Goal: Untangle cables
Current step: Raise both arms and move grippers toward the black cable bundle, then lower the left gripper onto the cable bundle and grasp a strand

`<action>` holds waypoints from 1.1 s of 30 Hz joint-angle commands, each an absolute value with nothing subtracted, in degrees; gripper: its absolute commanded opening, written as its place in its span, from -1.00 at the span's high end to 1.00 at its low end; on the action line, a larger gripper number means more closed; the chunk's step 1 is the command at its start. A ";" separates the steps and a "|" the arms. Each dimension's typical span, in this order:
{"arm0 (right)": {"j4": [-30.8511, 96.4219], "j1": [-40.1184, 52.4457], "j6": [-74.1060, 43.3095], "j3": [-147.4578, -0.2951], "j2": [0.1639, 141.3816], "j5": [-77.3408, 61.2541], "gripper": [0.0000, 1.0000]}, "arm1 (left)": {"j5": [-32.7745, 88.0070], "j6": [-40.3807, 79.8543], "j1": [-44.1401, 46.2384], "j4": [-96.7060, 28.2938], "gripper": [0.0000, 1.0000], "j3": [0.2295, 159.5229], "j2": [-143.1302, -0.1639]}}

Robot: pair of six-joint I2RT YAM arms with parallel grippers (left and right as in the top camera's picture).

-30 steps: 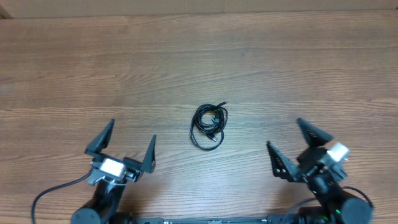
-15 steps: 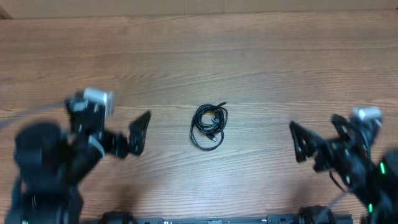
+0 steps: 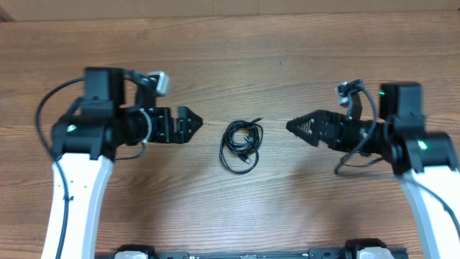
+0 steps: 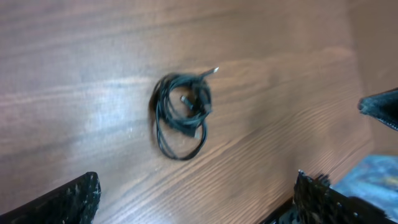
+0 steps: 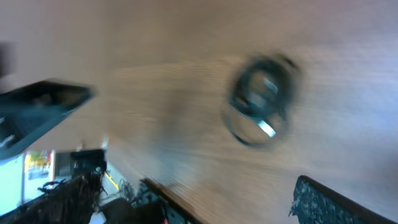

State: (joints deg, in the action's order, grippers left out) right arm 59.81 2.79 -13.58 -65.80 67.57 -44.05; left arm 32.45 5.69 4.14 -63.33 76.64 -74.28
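A small bundle of tangled black cables (image 3: 242, 144) lies coiled on the wooden table near the middle. It also shows in the left wrist view (image 4: 181, 113) and, blurred, in the right wrist view (image 5: 261, 108). My left gripper (image 3: 188, 124) is open and empty, to the left of the bundle, its fingers pointing at it. My right gripper (image 3: 302, 127) is open and empty, to the right of the bundle, pointing at it. Neither touches the cables.
The wooden table (image 3: 230, 65) stretches all round the bundle. Its front edge and clutter beyond it show in the right wrist view (image 5: 81, 180). The right gripper's tip shows at the right edge of the left wrist view (image 4: 380, 107).
Both arms have moved away from the table's near edge and swung forward and inward, so that each gripper now faces the cable bundle from its side. The bundle has not moved.
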 commanded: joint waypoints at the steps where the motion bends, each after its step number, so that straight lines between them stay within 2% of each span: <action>1: 63.53 5.50 -24.03 -67.09 72.36 -25.78 -1.00 | 23.70 9.63 9.67 -63.66 -0.99 77.62 -76.86; 6: 64.42 10.63 -24.25 -67.09 76.90 -20.23 -1.00 | 18.96 10.74 15.03 -60.84 -0.99 77.62 -81.71; 14: 60.51 13.39 -24.25 -67.09 81.52 -20.64 -0.99 | 18.81 16.05 16.14 -57.63 -0.99 77.62 -92.53; 20: 59.42 13.43 -24.25 -67.09 81.78 -23.73 -1.00 | 26.83 18.24 16.47 -57.12 -1.00 77.62 -102.02; 24: 57.06 13.45 -24.25 -67.09 81.78 -24.38 -1.00 | 27.55 22.17 16.97 -55.75 -0.99 77.62 -107.55; 31: 56.38 13.45 -24.25 -67.09 81.78 -24.51 -1.00 | 31.16 23.18 18.46 -53.58 -0.66 77.62 -113.78; 33: 56.16 13.45 -24.25 -67.09 81.78 -24.51 -1.00 | 31.14 23.40 19.00 -52.69 -0.63 77.62 -114.83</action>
State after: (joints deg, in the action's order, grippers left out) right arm 56.58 13.17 -24.01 -65.80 81.93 -23.86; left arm 29.02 22.02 18.02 -53.45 76.66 -113.12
